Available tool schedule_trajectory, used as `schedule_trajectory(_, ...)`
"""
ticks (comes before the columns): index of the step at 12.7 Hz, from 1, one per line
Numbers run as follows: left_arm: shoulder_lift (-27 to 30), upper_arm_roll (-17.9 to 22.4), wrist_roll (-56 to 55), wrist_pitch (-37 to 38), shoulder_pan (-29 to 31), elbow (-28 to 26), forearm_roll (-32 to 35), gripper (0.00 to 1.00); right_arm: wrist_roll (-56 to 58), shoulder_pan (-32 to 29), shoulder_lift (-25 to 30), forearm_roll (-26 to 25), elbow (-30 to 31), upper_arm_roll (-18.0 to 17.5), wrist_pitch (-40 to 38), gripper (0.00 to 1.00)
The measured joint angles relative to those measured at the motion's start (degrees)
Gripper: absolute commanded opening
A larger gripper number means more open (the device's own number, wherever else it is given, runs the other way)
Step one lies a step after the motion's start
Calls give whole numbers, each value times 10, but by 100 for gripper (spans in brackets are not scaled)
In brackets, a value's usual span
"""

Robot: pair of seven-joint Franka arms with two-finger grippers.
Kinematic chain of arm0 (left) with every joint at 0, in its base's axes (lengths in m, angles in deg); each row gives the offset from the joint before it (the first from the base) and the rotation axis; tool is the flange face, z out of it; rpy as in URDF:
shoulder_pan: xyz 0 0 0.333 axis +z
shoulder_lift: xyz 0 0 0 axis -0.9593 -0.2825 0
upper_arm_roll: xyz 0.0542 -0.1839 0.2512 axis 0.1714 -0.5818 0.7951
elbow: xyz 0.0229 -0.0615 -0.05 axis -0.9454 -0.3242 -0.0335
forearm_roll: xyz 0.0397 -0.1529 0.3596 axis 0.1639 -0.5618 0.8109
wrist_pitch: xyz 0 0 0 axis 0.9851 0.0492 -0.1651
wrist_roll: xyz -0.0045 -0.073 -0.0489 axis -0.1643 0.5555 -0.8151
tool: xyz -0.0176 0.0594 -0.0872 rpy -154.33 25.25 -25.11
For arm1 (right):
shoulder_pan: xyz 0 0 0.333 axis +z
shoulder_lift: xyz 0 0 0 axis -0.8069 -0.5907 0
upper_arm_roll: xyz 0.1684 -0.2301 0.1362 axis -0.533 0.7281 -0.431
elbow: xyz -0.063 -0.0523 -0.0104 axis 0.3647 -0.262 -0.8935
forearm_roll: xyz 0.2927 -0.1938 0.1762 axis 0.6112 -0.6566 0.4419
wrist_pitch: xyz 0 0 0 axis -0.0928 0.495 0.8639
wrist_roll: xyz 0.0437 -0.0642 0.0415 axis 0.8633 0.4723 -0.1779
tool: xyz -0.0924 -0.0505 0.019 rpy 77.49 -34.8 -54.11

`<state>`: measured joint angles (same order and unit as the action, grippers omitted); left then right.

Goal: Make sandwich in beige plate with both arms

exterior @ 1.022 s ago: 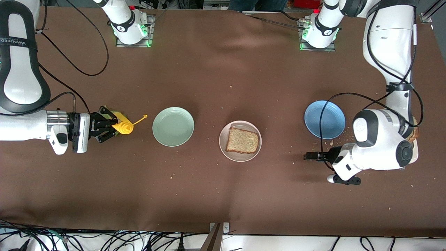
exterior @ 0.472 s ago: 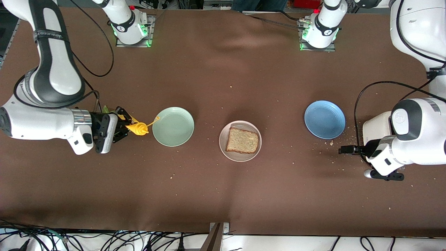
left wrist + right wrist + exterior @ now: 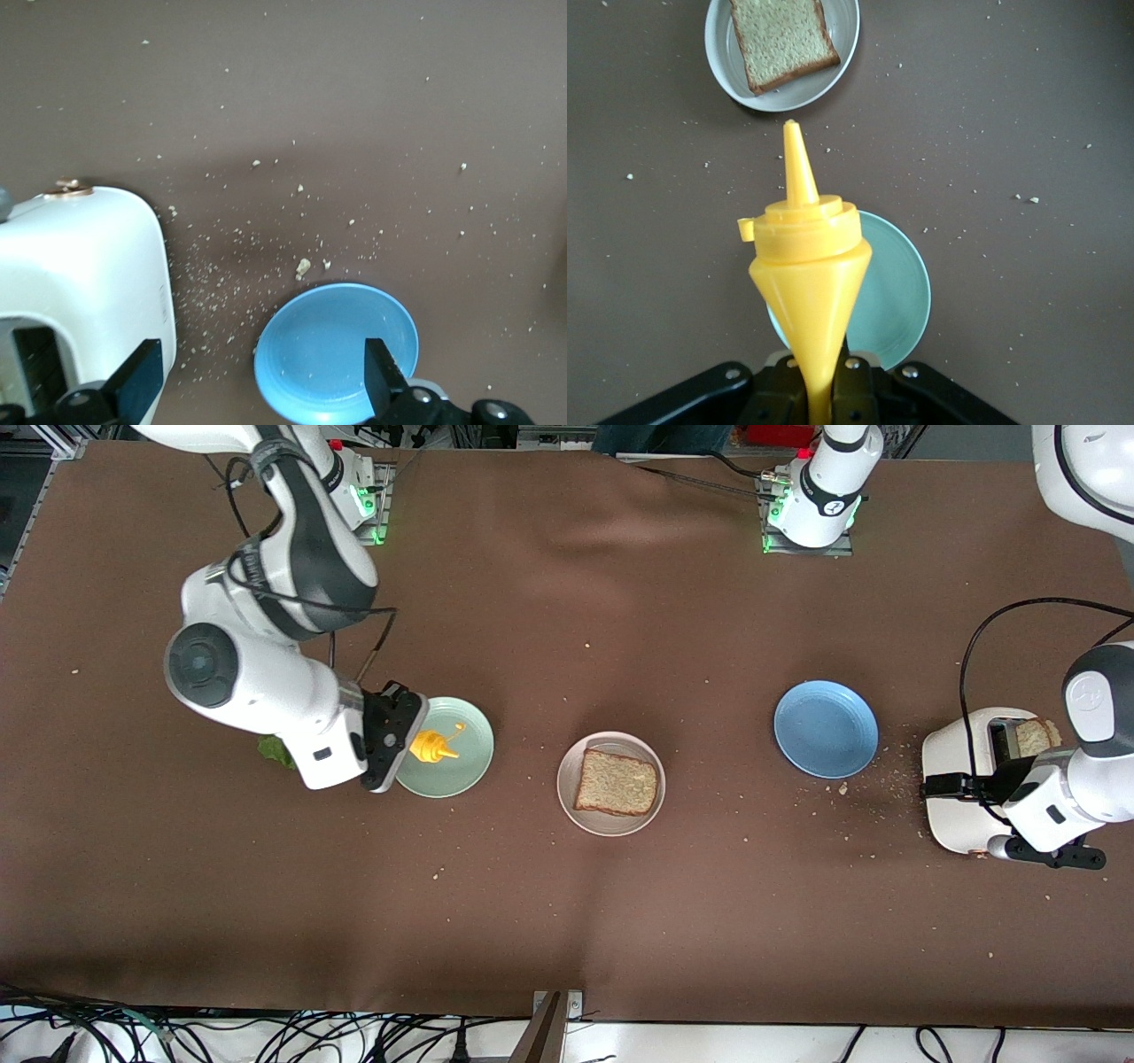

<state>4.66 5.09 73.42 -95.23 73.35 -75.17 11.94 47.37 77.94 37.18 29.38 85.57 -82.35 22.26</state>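
The beige plate (image 3: 609, 825) sits mid-table with one brown bread slice (image 3: 618, 782) on it; both show in the right wrist view, plate (image 3: 725, 62) and slice (image 3: 784, 40). My right gripper (image 3: 409, 744) is shut on a yellow squeeze bottle (image 3: 434, 746) over the mint-green plate (image 3: 465, 766), nozzle pointing toward the beige plate. In the right wrist view the bottle (image 3: 806, 266) sits between the closed jaws. A green lettuce leaf (image 3: 275, 751) peeks out under the right arm. My left gripper (image 3: 939, 786) is open and empty over the white toaster (image 3: 952, 828), which holds a second slice (image 3: 1032, 735).
An empty blue plate (image 3: 826, 729) lies between the beige plate and the toaster; it shows in the left wrist view (image 3: 337, 354) beside the toaster (image 3: 80, 274). Crumbs are scattered around the blue plate and toaster. Cables hang off the table edge nearest the front camera.
My right arm has carried the yellow bottle from its end of the table to over the mint-green plate. My left arm has drawn back from beside the blue plate to the toaster, uncovering it.
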Motion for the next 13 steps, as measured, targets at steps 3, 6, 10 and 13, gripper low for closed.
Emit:
schedule_trajectory(3, 36, -1, 0, 42, 0, 2, 30, 100, -119, 84, -14, -108, 1, -1, 36, 0)
schedule_trajectory(6, 72, 0, 0, 69, 2, 2, 54, 100, -189, 147, -46, -234, -4, -1, 51, 0)
schedule_trajectory(10, 86, 0, 1, 71, 27, 2, 56, 100, -283, 218, -97, -386, -17, 1, 51, 0)
schedule_trajectory(13, 101, 0, 1, 71, 41, 1, 56, 100, -348, 245, -125, -449, -19, 4, 50, 0)
